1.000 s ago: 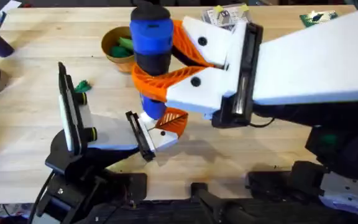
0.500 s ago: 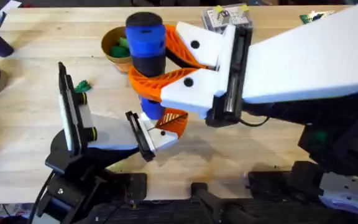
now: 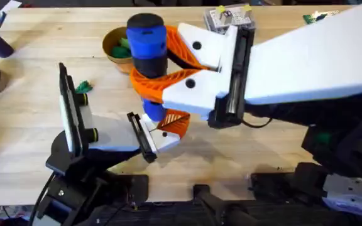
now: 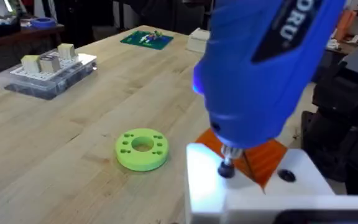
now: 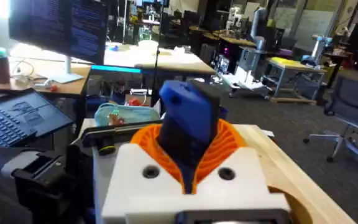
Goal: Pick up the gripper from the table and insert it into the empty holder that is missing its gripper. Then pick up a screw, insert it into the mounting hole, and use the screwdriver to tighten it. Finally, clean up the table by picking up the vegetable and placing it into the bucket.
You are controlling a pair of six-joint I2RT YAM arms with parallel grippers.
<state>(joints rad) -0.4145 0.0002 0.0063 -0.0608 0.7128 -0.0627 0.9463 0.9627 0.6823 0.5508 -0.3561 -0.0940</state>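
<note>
So this was the screw-tightening step: the right gripper [image 3: 159, 72], orange lattice fingers on white mounts, was clenched around the thick bright-blue screwdriver [image 3: 147, 39], its bit down on the small white finger with an orange lattice tip [image 4: 253, 163] seated in the white-and-black holder [image 3: 105, 135] of the left arm, above the light wooden bench [image 3: 36, 69]. Next it'd need steady downward turning. Only "ORU" was readable on the handle. The left gripper was shut

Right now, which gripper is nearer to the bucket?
Right. The right gripper, holding the screwdriver, looks just beside the bucket from overhead, though it is held well above the bucket's height; the left gripper lies farther off, toward the arms' bases.
</note>
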